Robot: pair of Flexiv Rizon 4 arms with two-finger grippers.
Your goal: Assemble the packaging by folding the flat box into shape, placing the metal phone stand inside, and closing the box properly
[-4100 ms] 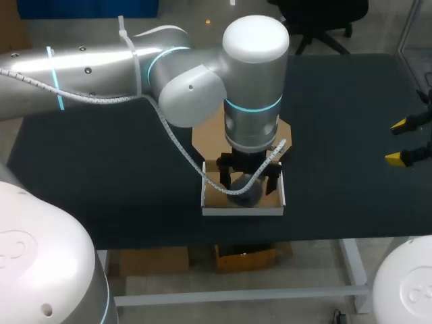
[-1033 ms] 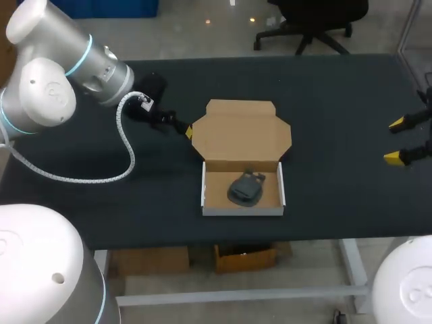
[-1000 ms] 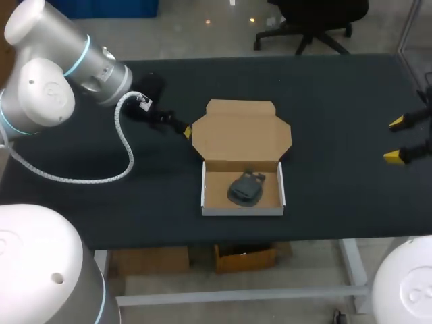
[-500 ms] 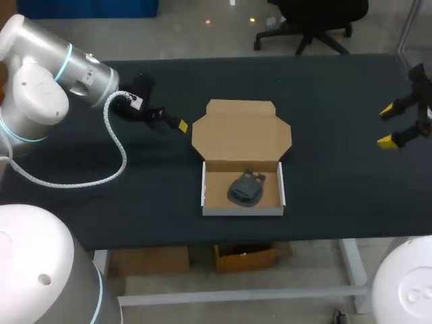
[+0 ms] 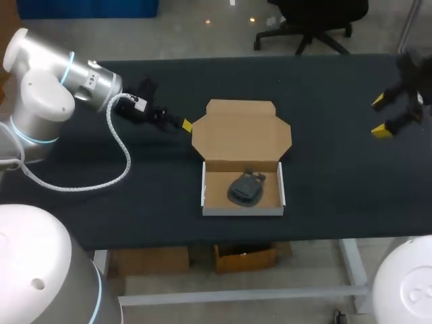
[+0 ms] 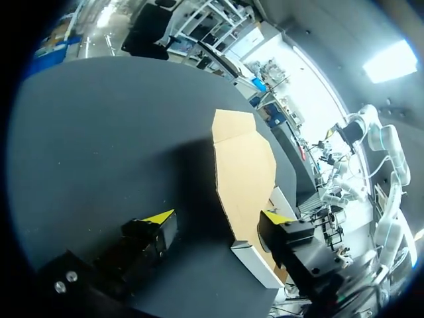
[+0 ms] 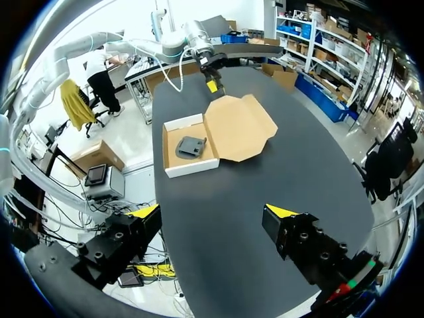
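Found the phone stand (image 5: 246, 188) lying in the tray of the box (image 5: 241, 210), near the front edge of the surface (image 5: 337, 175), unmoved from before. Saw the lid (image 5: 241, 131) spread flat and open behind the tray. Noted the left tool (image 5: 183, 124) just beside the lid's left corner, fingers apart and empty, moved well away from the tray. Spotted the right tool (image 5: 381, 115) well apart at the right, fingers apart, empty, shifted inward and farther back.
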